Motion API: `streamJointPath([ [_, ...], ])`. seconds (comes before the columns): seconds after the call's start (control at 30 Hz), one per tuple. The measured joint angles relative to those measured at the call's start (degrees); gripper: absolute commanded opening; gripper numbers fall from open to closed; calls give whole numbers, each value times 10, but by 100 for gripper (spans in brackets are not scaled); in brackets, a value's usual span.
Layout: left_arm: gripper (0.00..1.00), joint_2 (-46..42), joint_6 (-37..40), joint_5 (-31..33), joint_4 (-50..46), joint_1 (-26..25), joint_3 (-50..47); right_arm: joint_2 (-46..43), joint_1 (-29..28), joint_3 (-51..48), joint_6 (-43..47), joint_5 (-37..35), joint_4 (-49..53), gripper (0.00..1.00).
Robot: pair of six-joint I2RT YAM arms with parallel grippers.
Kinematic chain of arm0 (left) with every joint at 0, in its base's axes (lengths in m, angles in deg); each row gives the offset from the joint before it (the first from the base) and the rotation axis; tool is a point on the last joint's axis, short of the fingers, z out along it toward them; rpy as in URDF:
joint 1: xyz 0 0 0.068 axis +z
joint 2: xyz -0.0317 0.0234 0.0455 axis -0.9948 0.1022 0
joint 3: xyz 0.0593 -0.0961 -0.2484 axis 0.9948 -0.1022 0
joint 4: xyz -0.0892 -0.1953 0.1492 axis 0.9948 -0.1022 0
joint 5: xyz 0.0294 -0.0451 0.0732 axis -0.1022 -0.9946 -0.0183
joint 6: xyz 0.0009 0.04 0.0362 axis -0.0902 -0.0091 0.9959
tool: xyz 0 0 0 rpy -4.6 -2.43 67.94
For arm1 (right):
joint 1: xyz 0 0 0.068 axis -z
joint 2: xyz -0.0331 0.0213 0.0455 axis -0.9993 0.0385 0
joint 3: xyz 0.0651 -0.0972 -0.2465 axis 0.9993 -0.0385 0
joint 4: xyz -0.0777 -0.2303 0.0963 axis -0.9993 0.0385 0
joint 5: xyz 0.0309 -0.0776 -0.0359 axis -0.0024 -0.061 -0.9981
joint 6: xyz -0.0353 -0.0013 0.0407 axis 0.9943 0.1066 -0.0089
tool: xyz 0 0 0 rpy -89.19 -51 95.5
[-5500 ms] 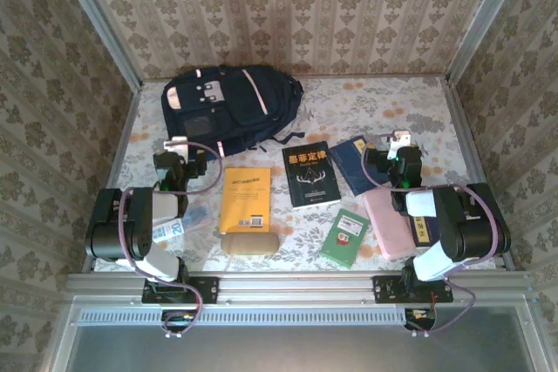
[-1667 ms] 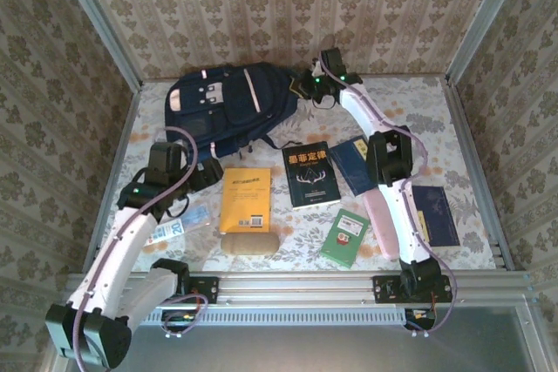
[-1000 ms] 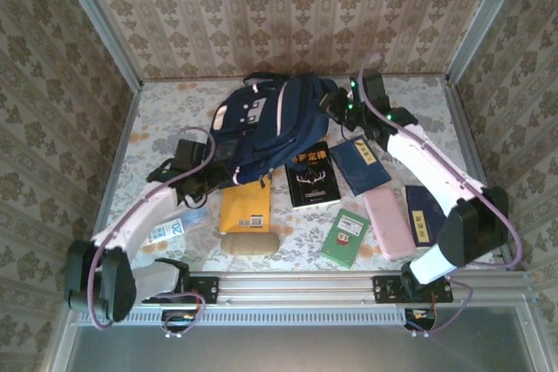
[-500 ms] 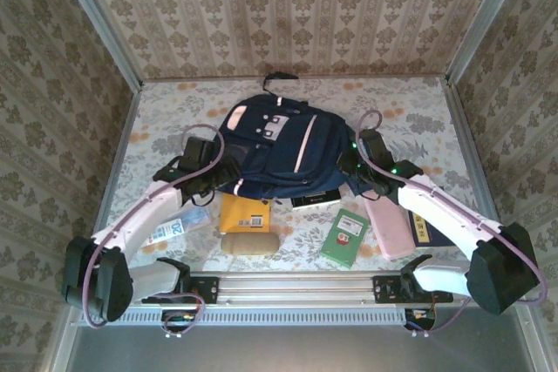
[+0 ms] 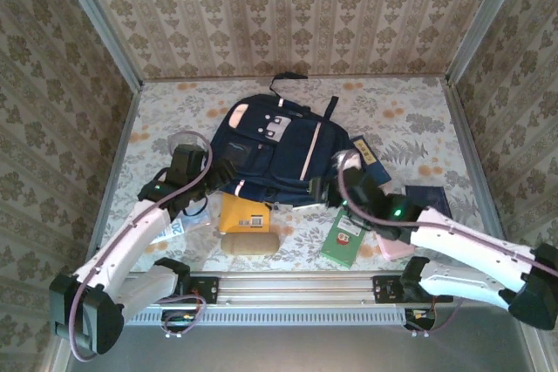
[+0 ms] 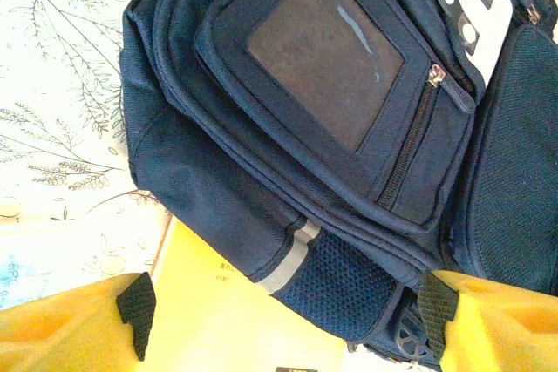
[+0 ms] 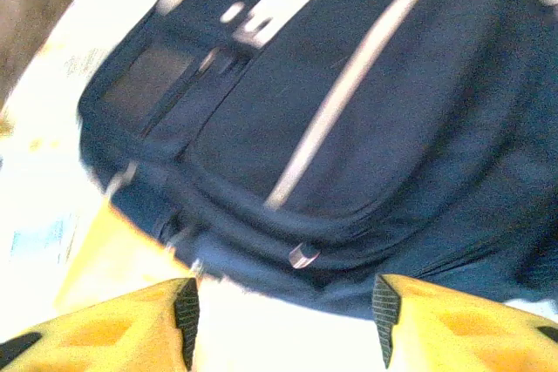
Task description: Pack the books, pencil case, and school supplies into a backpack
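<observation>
From above, the backpack (image 5: 275,150) lies front-up in the middle of the worktop (image 5: 418,119), and nothing is packed in it that I can see. Its arm-side edge overlaps the orange-yellow book (image 5: 240,213). A tan case (image 5: 248,242) sits beyond that book, further from the backpack. The small green book (image 5: 346,234) lies off the backpack's arm-side right corner, and a navy book (image 5: 362,150) peeps out along its right side. The blue-and-white packet (image 5: 174,226) is off its arm-side left corner, partly under the arm. The left hand (image 5: 216,179) hovers at that left corner and the right hand (image 5: 323,191) at the right one, neither carrying anything.

The left wrist camera adds what the overhead one cannot: its fingers (image 6: 137,302) stand wide apart and empty above the backpack's corner. Below them are the mesh side pocket, the clear-window front pocket with its zip run shut, and the yellow cover poking out from under the fabric.

The right wrist camera is blurred (the arm looks to be in motion). Its fingers (image 7: 185,311) are parted with nothing between them, and a zip pull (image 7: 302,255) lies just ahead on the backpack's arm-side seam.

I judge the bag is merely placed, not opened. The next move calls for one hand to pin the fabric while the other takes that pull.
</observation>
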Motion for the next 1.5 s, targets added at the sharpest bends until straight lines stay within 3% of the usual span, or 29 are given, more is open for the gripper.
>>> streamJointPath([
  [0.13,83,18,-2,0,1,-1,0,143,-82,42,7,4,-9,50],
  [0.23,83,30,-7,0,1,-3,0,240,-91,84,-2,11,-7,54],
  [0.37,83,30,-12,0,5,-5,0,307,-87,104,-30,1,-6,49],
  [0.47,83,29,-15,0,7,-7,-3,314,-60,93,-55,0,-20,43],
  [0.77,82,29,-19,0,14,-8,-27,314,67,78,-73,5,-55,10],
  [0.83,82,29,-19,0,16,-8,-27,312,78,72,-76,13,-63,12],
  [0.97,82,29,-19,0,18,-8,-27,302,59,60,-89,46,-81,37],
  [1.03,82,29,-19,0,18,-8,-27,302,40,60,-96,57,-93,42],
  [1.17,82,30,-19,0,22,-8,-27,320,12,67,-102,67,-105,42],
  [1.5,82,30,-24,0,37,-11,-42,410,13,117,-117,45,-104,36],
])
